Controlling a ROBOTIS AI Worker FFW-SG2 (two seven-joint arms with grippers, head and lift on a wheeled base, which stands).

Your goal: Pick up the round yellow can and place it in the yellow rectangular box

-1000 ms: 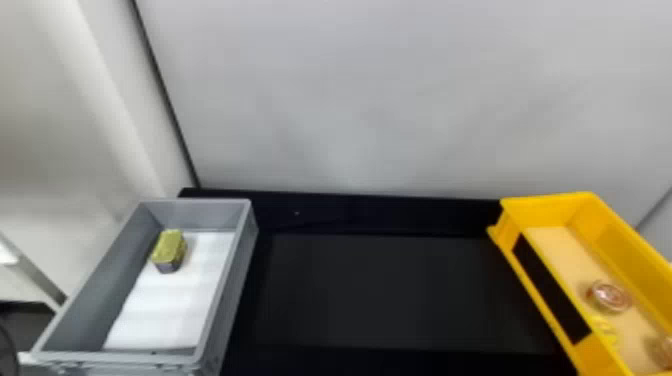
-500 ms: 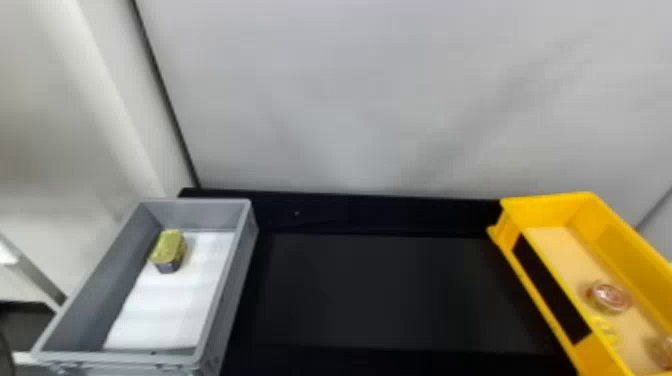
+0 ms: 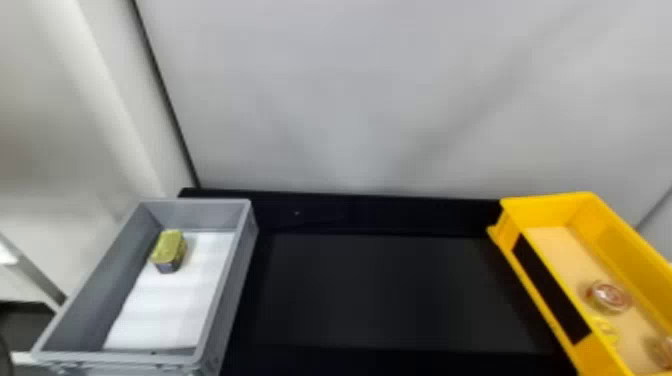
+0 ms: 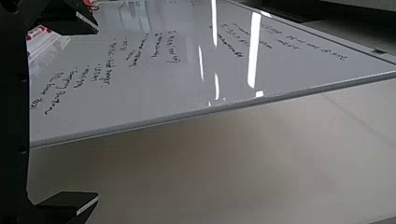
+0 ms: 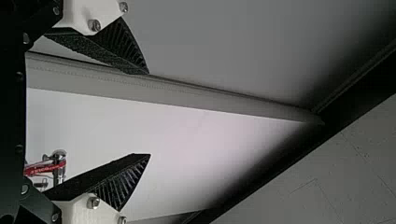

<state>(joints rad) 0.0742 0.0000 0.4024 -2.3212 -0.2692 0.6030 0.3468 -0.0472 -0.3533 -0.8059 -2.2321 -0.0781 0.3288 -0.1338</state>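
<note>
While the round yellow can (image 3: pixel 606 330) lies near a red-and-silver can (image 3: pixel 609 296) in the yellow rectangular box (image 3: pixel 545 210), outside the grasp of your left tool (image 4: pixel 98 112) and right tool (image 5: pixel 149 114), you have both standing open, fingers apart.

Glare-streaked whiteboard (image 4: pixel 140 93), pale wall (image 3: pixel 350 100) behind black table (image 3: pixel 390 295)

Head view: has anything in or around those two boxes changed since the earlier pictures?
At the lower left edge, a dark shape seems to have slipped slightly leftward, still partly in view. The gold-topped container in the grey box, and the yellow item and red-topped can in the yellow box, stayed put.
</note>
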